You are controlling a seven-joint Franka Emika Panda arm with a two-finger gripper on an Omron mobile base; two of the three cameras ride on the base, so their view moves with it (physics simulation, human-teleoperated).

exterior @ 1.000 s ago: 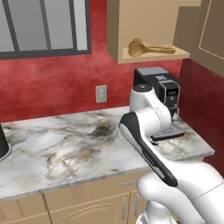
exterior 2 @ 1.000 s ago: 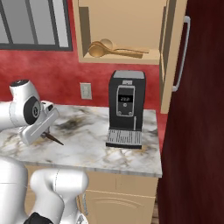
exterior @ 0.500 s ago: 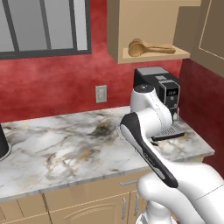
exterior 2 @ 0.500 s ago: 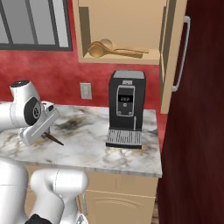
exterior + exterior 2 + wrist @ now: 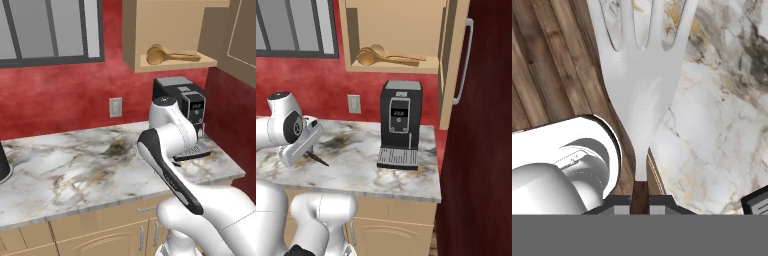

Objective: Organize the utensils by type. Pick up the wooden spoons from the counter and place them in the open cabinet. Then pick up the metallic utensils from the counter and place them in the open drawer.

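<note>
My gripper (image 5: 640,201) is shut on a metallic fork (image 5: 639,85): its dark handle sits between the fingers and its silver tines point away over the counter's edge. From the right base view, the gripper (image 5: 310,151) hangs just above the marble counter (image 5: 361,172) at its left part, with the slim utensil (image 5: 319,159) sticking out toward the slab. Two wooden spoons (image 5: 387,56) lie together on the shelf of the open cabinet (image 5: 393,69); the left base view shows them (image 5: 171,54) too. The open drawer is out of view.
A black coffee machine (image 5: 400,122) stands at the right end of the counter (image 5: 75,170), under the cabinet (image 5: 172,64). The cabinet door (image 5: 455,60) hangs open beside a dark red wall. A wall outlet (image 5: 115,107) sits above the slab. Wooden floor (image 5: 547,75) lies below the counter's edge.
</note>
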